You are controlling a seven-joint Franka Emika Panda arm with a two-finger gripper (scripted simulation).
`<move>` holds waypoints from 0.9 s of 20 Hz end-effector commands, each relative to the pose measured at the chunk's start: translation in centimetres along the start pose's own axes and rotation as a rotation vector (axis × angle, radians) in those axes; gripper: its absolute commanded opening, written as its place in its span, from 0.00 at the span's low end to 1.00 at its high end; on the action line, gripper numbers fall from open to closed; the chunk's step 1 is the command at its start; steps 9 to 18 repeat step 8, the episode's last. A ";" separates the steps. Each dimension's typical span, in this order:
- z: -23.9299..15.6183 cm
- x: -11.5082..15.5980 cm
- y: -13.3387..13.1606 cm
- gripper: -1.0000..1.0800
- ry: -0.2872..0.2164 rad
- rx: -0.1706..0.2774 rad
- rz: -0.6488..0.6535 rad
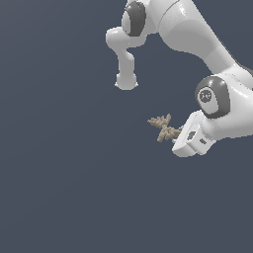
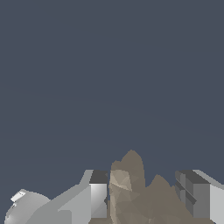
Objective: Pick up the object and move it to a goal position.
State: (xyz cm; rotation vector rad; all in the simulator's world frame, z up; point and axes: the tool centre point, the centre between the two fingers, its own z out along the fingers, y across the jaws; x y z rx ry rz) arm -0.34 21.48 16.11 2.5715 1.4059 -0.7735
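The object (image 1: 164,128), a small tan-brown, bumpy, X-shaped piece like crossed twigs or coral, is sitting near the middle of the exterior view, with one of its branches reaching toward the gripper (image 1: 179,134) on the exterior view's right. In the wrist view the object (image 2: 131,192) is filling the gap between the two fingers (image 2: 98,194), its lumpy tip poking out past the fingertips.

The fingers are standing on either side of it. One pad is looking flush against the tan surface; on the other side a thin strip of background is showing near the top of the finger, so I cannot tell whether the claw is already pinching the piece or only bracketing it, spread a little wider than the branch.

The white Panda arm (image 1: 197,29) is coming in from the top right of the exterior view, its wrist bent down and toward the object. The background is flat dark blue-grey everywhere, so I cannot say whether the object is resting on a surface or being carried above it.

Judging progress: the approach looks finished and the grasp is either being made or just made. No goal marker is showing in either view, so the transfer to the goal position appears to be still ahead.
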 end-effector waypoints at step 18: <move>-1.6 0.6 -1.1 0.00 -0.001 0.001 0.003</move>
